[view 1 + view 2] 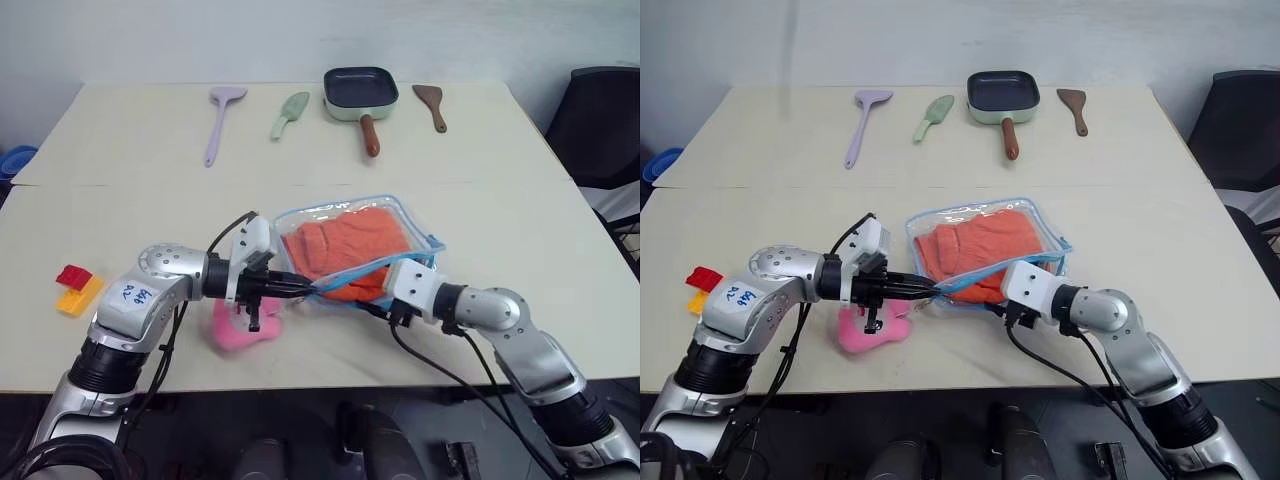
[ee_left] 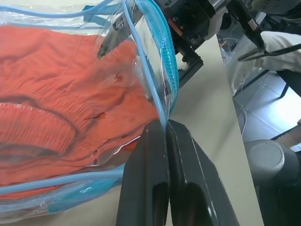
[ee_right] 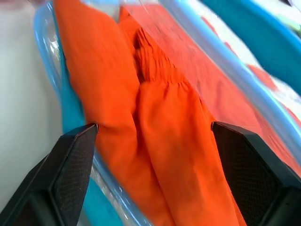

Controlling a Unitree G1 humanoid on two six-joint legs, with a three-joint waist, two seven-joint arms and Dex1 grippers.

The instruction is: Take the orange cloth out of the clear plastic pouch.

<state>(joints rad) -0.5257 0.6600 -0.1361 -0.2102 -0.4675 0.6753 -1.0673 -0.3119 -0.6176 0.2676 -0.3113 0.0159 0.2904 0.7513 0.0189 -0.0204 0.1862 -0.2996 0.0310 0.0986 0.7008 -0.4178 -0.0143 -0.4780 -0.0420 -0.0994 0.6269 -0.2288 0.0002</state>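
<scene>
The clear plastic pouch [image 1: 332, 210], edged in light blue, lies on the table in front of me with the orange cloth [image 1: 350, 245] inside it. My left gripper [image 2: 163, 126] comes in from the left and is shut on the blue edging at the pouch's near mouth. My right gripper [image 3: 153, 128] reaches into that mouth from the right. It is open, and folds of the orange cloth [image 3: 160, 117] lie between its two fingers. In the head views the tip of its near finger shows dark at the pouch's near edge.
A pink plush charm [image 1: 240, 330] lies under my left wrist near the table's front edge. Red and yellow toy bricks [image 1: 75, 288] sit at the left. Along the back are a purple spatula [image 1: 220, 120], a green spatula [image 1: 290, 113], a small pan [image 1: 360, 95] and a brown spatula [image 1: 432, 103]. A black chair [image 1: 600, 120] stands at the right.
</scene>
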